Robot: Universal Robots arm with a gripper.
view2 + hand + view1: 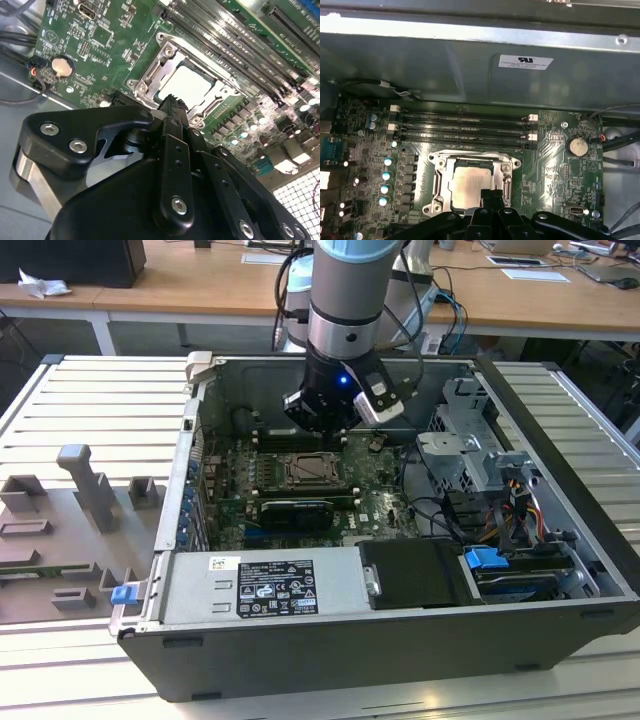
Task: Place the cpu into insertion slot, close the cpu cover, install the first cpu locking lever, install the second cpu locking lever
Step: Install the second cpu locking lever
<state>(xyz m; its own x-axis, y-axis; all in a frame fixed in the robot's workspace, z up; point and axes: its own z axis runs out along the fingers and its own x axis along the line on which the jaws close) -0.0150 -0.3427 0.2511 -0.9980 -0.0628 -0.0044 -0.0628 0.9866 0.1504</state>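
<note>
Black and pressed together at the tips, the gripper [172, 102] hangs just above the near edge of the insertion slot [192, 82] and holds nothing; in the first wrist view the closed fingers [491, 196] overlap the socket's edge, though whether they touch the metal cannot be told. In the exterior view the gripper [325, 430] reaches down into an open computer case [330, 640] from the grey-and-blue arm [350, 290].

Just past the fingertips, the cpu [468, 182] lies flat in the socket, its pale silver top showing through the square cut-out of the cpu cover [440, 172], which lies down over it. Around the socket spreads the green motherboard [555, 165]. Long narrow memory slots [462, 127] run beside the socket on its far side, and a round coin battery [577, 146] sits further off on the board. In the exterior view, a grey fixture tray [70, 530] rests on the table at the exterior view's left of the case.
</note>
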